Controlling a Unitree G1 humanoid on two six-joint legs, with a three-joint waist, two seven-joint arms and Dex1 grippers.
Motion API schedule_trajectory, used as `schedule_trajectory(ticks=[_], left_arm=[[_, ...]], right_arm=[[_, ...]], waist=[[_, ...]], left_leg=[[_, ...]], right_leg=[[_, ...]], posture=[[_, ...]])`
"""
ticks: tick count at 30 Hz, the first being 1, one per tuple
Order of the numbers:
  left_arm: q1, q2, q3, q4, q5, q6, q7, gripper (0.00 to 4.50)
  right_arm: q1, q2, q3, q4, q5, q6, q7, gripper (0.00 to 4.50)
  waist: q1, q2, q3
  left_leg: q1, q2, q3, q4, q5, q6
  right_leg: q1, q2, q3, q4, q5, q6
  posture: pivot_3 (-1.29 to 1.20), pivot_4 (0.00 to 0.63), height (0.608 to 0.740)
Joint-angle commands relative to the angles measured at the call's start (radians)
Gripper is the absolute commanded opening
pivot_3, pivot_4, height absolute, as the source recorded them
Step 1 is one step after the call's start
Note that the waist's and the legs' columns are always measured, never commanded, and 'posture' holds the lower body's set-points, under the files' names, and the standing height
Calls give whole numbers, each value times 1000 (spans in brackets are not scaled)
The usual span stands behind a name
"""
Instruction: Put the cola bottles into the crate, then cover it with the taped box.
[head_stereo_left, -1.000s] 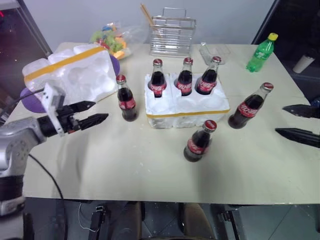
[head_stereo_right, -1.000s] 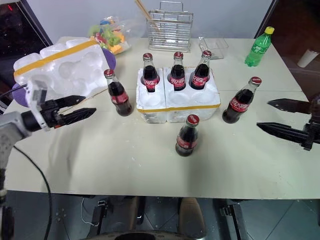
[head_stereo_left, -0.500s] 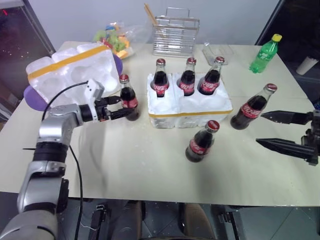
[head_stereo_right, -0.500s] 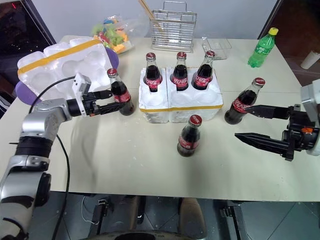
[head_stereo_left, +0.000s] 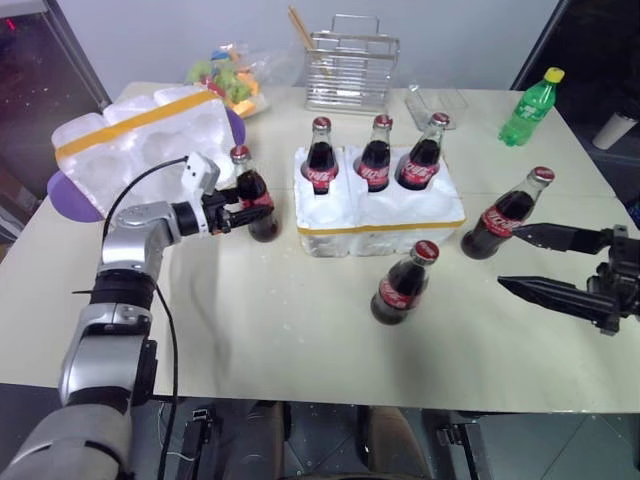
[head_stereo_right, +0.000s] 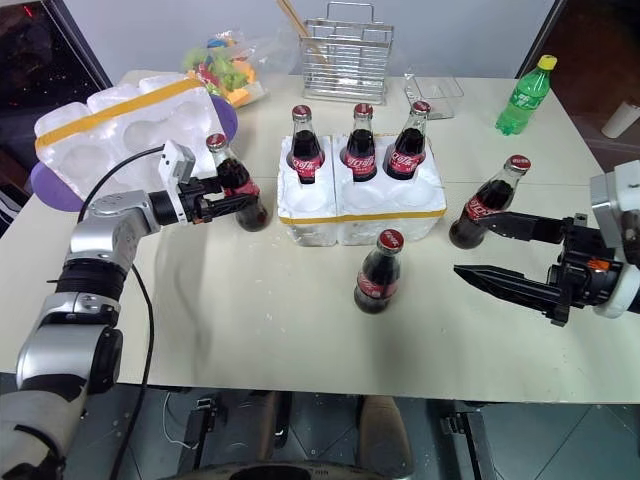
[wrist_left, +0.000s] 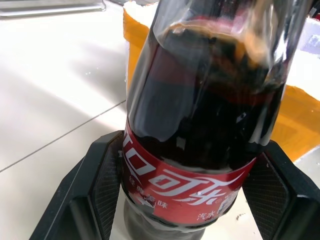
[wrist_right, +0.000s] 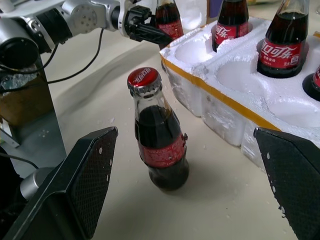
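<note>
Item: left hand (head_stereo_right: 228, 194). Position: at the label of the bottle standing just left of the crate. State: fingers (wrist_left: 100, 185) partly closed, one pad on each side of the label, seen pressing or very nearly pressing the glass in the left wrist view. Held bottle (head_stereo_left: 250, 193): upright, base apparently on the surface (head_stereo_left: 280, 330).

Item: right hand (head_stereo_right: 510, 255). State: spread wide, holding nothing, hanging over the surface on the right, by the right bottle (head_stereo_right: 484, 202) but not touching it.

Item: crate (head_stereo_left: 380, 215), foam with yellow band, centre of the surface. Rear wells: three bottles (head_stereo_left: 374, 153) seated. Front wells: three vacant.

Item: taped box (head_stereo_left: 145, 145), far left, hollows up, just behind the left arm.

Handling note, step in hand (judged): secure the left bottle and seat it in the front-left well. Confirm the pads bite firmly on the label before lifting; glass is smooth and top-heavy. Raise straight until the base clears the crate wall, carry it upright over the vacant well, keep clear of the rear bottle's neck, lower until the base is seated, then release.
</note>
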Motion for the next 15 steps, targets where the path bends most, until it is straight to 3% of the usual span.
schedule_trajectory(ticks=[1, 6, 10, 15], left_arm=[[12, 106, 4, -185, -83, 169, -154, 2812], [-25, 199, 3, -368, -210, 420, -294, 2812], [-183, 108, 33, -325, -259, 473, -234, 2812], [-338, -50, 5, -121, -168, 301, -152, 2812]], right_arm=[[-1, 3, -38, -22, 31, -2, -25, 4500], [13, 9, -42, -30, 38, -1, -50, 4500], [41, 27, -54, -51, 47, -2, -76, 4500], [65, 49, -67, -80, 72, 0, -125, 4500]], waist=[[-11, 0, 0], [-10, 0, 1], [13, -1, 1], [10, -2, 1]], left_leg=[[-1, 0, 0, 0, 0, 0], [-1, 0, -1, 0, 0, 0], [-2, 0, -1, 3, 0, 0], [-1, -1, -2, 4, 0, 0]], right_leg=[[-1, 0, 0, 1, 0, 0], [-2, 0, 0, 2, 0, 0], [0, 0, -1, 1, 0, 0], [2, 0, -1, 0, 0, 0]], posture=[[0, 150, 739], [0, 150, 739], [0, 150, 739], [0, 150, 739]])
